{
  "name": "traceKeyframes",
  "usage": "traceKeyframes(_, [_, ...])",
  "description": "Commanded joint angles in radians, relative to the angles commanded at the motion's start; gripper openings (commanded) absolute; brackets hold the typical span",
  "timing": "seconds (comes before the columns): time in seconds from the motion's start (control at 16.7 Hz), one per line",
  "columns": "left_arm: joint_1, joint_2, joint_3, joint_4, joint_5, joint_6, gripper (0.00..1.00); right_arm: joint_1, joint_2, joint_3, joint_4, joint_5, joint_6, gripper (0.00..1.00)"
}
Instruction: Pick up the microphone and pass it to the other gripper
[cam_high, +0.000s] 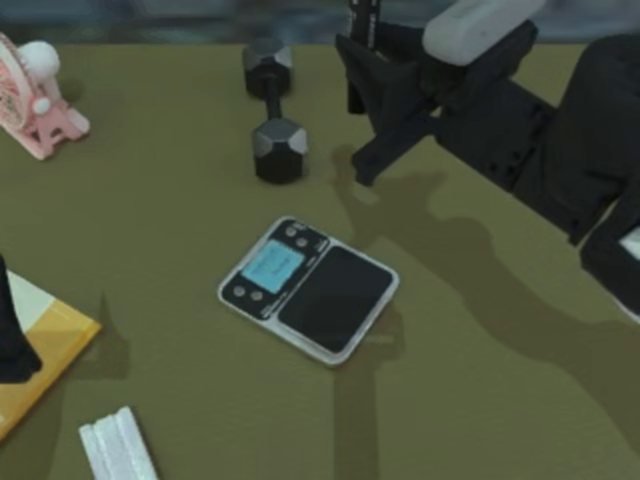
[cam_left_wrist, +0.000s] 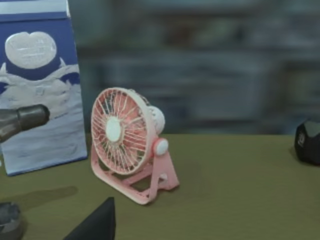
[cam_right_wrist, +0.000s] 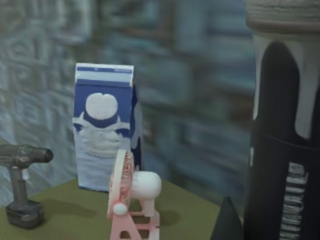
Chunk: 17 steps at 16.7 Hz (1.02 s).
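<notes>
One slim black microphone (cam_right_wrist: 280, 165), silver-grey mesh head, fills the right side of the right wrist view.

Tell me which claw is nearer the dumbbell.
Right. The right claw hangs just right of the dumbbell, holding the microphone; the left claw sits at the table's left edge.

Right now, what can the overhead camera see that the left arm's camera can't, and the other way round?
Only the top view shows the scale mid-table, the whole dumbbell, the right gripper holding the microphone upright at the far edge, a yellow pad and a white strip. Only the left wrist view shows the blue-and-white carton and a drill's nose. Both show the pink fan and olive table.
</notes>
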Motion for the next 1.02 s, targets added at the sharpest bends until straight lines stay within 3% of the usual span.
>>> traceKeyframes(0.18, [-0.001,0.002,0.001,0.001,0.001,0.000,1.00,0.000,0.000,0.000,0.000,0.000,0.000,0.00])
traceKeyframes(0.36, [-0.034,0.067,0.049,0.028,0.041,0.003,1.00,0.000,0.000,0.000,0.000,0.000,0.000,0.00])
traceKeyframes(1.02, [-0.306,0.862,0.539,0.332,0.379,0.035,1.00,0.000,0.000,0.000,0.000,0.000,0.000,0.00])
